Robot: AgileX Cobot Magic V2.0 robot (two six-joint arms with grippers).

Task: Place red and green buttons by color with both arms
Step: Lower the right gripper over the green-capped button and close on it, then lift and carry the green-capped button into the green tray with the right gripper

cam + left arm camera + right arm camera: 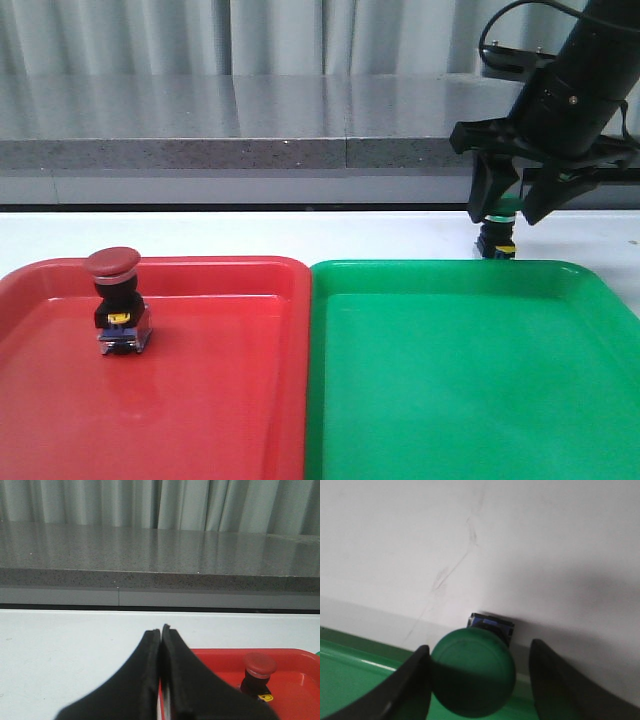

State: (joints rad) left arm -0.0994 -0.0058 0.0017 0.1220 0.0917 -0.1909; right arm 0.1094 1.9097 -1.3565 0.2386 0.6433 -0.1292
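Straddling the green button (472,670), the right end effector (479,680) is seen open, gripping nothing; the left end effector (161,645), closed empty, is shown only by its wrist view.

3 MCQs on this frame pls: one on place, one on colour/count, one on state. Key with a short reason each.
1. Where is the red button?
A. in the red tray
B. in the green tray
C. on the white table

2. How many trays are there?
A. one
B. two
C. three

3. How does the left gripper stand?
A. wide open
B. shut on a button
C. shut, holding nothing

Key: 1 A, it stands upright inside the red tray. 2 B, one red and one green, side by side. 3 C, its fingers meet with nothing between them.
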